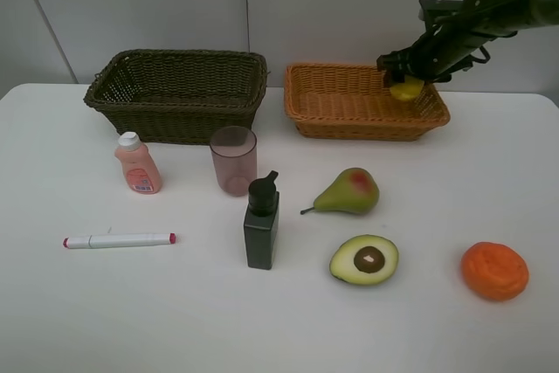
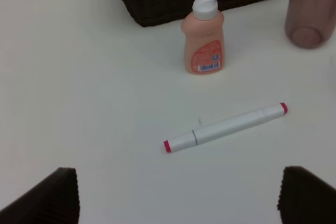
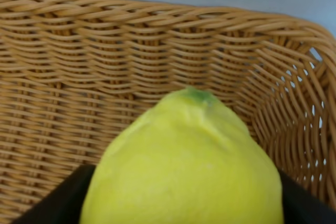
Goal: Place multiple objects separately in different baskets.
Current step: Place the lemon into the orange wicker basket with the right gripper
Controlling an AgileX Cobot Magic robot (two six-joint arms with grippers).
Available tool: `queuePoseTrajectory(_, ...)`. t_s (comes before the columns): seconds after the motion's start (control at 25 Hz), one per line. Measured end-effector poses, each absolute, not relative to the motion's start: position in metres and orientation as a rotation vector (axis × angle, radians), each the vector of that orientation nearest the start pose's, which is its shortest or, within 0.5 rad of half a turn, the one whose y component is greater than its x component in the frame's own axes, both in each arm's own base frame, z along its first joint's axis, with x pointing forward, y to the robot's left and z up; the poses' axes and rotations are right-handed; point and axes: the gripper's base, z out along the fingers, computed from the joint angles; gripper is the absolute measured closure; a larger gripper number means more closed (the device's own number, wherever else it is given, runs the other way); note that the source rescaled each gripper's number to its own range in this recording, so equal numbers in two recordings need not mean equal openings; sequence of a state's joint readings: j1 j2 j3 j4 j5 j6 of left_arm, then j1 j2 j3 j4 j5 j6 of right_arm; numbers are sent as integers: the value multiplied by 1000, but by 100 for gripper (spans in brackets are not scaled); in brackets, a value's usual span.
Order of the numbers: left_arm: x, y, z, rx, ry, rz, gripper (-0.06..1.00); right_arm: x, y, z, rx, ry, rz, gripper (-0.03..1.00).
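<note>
My right gripper [image 1: 404,74] is shut on the yellow toy lemon [image 1: 407,89] and holds it over the right end of the orange-tan basket [image 1: 349,120]. In the right wrist view the lemon [image 3: 189,166] fills the frame in front of the basket's wall [image 3: 105,51]. My left gripper [image 2: 178,203] is open and empty above the white pink-tipped marker [image 2: 226,127]. It does not show in the high view. The dark olive-brown basket [image 1: 175,102] stands at the back left. Pear [image 1: 349,191], avocado half [image 1: 364,259] and orange [image 1: 495,270] lie front right.
The peach-pink bottle [image 1: 137,163], the pinkish cup [image 1: 233,160] and the dark pump bottle [image 1: 262,222] stand in front of the dark basket. The marker [image 1: 118,240] lies front left on the white table [image 1: 70,321]. A grey wall is behind.
</note>
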State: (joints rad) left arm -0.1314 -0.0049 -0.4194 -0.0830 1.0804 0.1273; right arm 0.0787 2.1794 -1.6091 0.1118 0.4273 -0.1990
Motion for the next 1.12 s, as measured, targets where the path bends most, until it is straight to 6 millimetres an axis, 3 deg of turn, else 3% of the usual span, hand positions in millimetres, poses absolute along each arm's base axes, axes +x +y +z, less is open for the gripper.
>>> queuePoseTrajectory(0.04, 1, -7, 253, 277, 2120, -104, -6, 479, 42, 164, -238, 2468, 50, 78)
queuePoseTrajectory(0.12, 1, -7, 253, 277, 2120, -104, -6, 479, 42, 164, -239, 2475, 51, 35)
queuePoseTrajectory(0.16, 1, -7, 253, 277, 2120, -104, -6, 479, 42, 163, -240, 2480, 51, 20)
queuePoseTrajectory(0.24, 1, -7, 253, 277, 2120, -104, -6, 478, 42, 163, -240, 2482, 52, 6)
queuePoseTrajectory(0.36, 1, -7, 253, 277, 2120, -104, -6, 478, 42, 163, -239, 2484, 52, 0)
queuePoseTrajectory(1.12, 1, -7, 253, 277, 2120, -104, -6, 486, 42, 169, -222, 2377, 37, -3)
